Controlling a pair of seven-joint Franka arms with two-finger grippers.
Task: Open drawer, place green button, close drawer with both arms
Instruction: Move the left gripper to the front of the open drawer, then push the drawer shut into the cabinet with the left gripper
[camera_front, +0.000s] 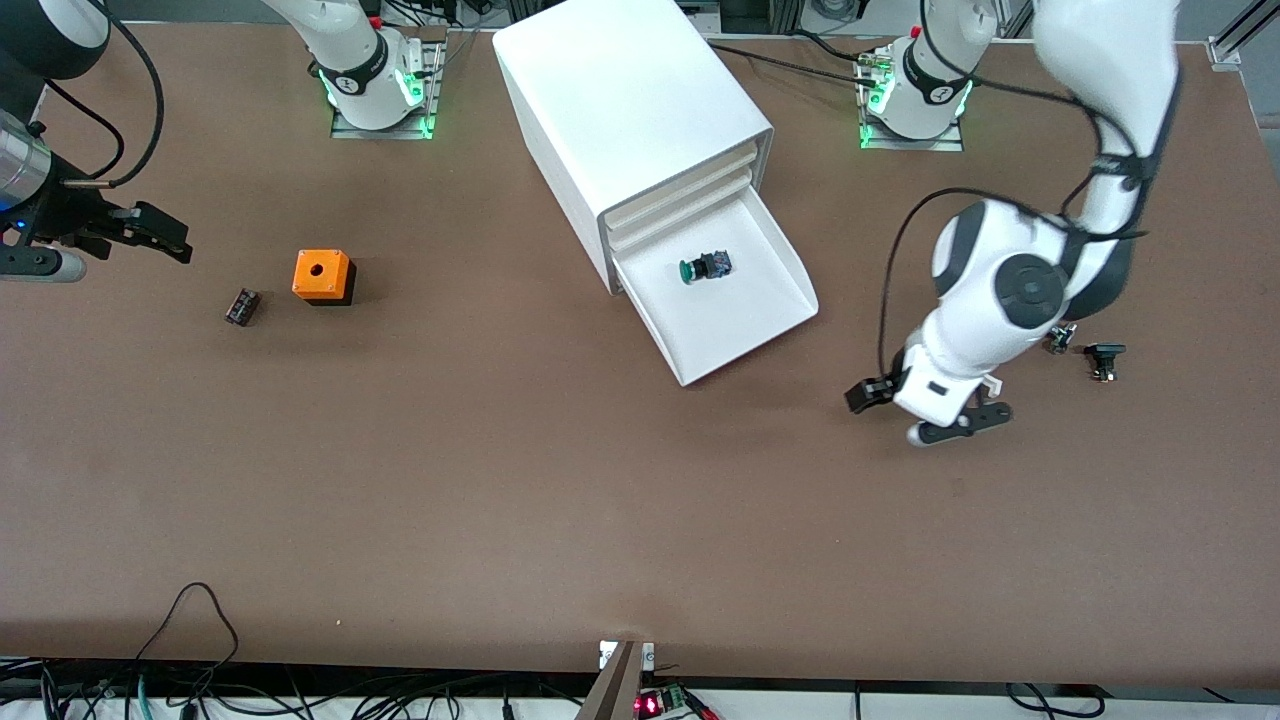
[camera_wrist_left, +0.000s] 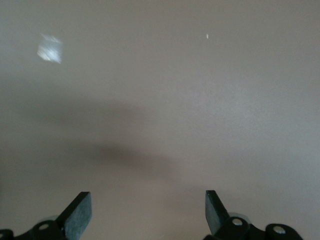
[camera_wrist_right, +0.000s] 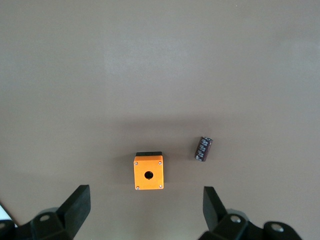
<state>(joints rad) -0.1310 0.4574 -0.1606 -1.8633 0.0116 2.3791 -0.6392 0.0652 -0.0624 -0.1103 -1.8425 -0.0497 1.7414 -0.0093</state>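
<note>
— Where was the button (camera_front: 705, 266)?
— Lying inside the pulled-out drawer (camera_front: 745, 325).
— And the hands?
— Left hand (camera_front: 930, 412) spread wide, empty, over bare surface (camera_front: 500, 500); right hand (camera_front: 150, 232) likewise agape, holding nothing.

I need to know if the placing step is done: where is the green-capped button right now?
In the front view, the button lies on its side inside the pulled-out bottom drawer of the white cabinet, near the cabinet's front, with neither gripper touching it.
</note>
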